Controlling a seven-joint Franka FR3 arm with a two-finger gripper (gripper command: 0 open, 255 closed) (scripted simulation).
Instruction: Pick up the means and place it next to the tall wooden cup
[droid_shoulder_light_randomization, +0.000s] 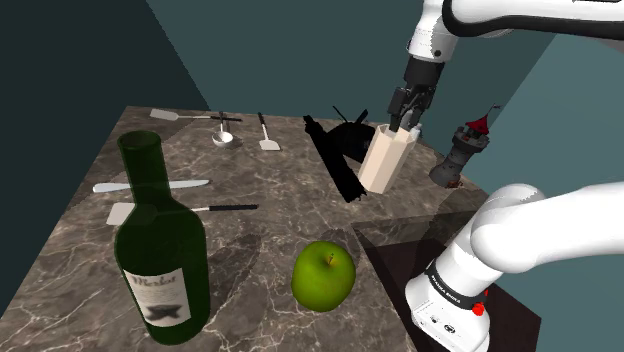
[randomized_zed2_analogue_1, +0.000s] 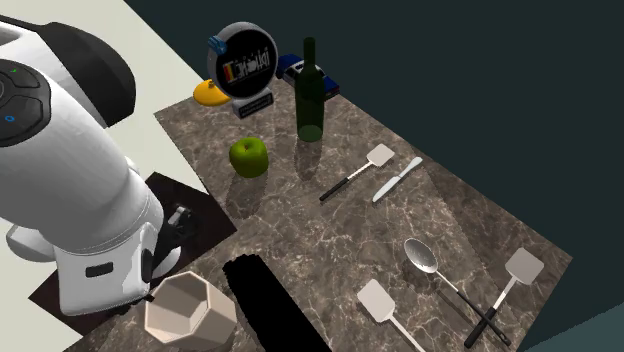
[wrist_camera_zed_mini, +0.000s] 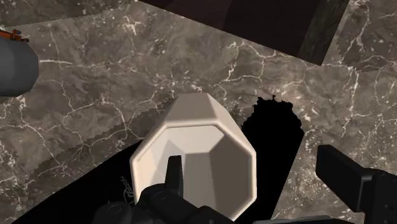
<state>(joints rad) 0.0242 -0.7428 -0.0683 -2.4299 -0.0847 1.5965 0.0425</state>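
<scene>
Cup (droid_shoulder_light_randomization: 385, 158), tall, pale and faceted, stands upright near the counter's (droid_shoulder_light_randomization: 255, 250) edge on the stand's side. My gripper (droid_shoulder_light_randomization: 405, 124) hangs right over its rim, fingers apart and clasping nothing. From the wrist, one finger (wrist_camera_zed_mini: 173, 173) sits over the cup's mouth and the other is well outside its wall. Which utensil is the "means" I cannot tell: spatulas (randomized_zed2_analogue_1: 381, 154), a knife (droid_shoulder_light_randomization: 150, 186) and a spoon (randomized_zed2_analogue_1: 422, 255) lie well apart from the cup.

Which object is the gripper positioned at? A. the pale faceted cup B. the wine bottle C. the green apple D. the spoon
A: the gripper sits at the rim of the pale faceted cup, and the wrist view shows one finger inside its opening.
</scene>
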